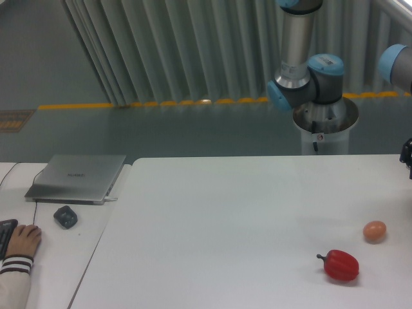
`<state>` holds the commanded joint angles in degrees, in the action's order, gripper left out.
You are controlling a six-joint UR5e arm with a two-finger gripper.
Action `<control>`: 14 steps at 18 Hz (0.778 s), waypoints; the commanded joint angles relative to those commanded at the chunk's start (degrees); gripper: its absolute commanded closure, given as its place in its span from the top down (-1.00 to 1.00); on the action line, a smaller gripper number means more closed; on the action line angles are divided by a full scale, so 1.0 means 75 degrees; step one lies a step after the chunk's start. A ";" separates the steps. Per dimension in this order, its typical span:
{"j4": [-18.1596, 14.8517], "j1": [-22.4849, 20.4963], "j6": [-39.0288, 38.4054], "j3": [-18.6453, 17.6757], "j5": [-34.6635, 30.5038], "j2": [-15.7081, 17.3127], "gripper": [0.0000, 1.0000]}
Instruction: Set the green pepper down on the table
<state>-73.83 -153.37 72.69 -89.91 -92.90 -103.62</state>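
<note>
Containers: I see none | table [225, 219]: red pepper [340, 265] and egg [374, 231] near each other at right | green pepper: I cannot locate it | gripper [407, 154]: cut off at right edge, jaw opening and contents I cannot tell | side desk [51, 251]: closed laptop [77, 177], mouse [65, 216], person's hand [24, 239].

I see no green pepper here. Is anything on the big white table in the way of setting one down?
No green pepper shows, and the gripper barely peeks in at the right edge. On the table only a red pepper and an egg lie, near its front right.
</note>
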 joint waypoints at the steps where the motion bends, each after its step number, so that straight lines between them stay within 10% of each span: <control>1: 0.0000 0.0000 0.0012 -0.0023 0.0000 0.0000 1.00; 14: 0.0199 -0.0164 -0.0023 -0.0152 -0.0047 0.0012 1.00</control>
<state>-72.34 -154.60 72.51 -91.05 -93.25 -103.54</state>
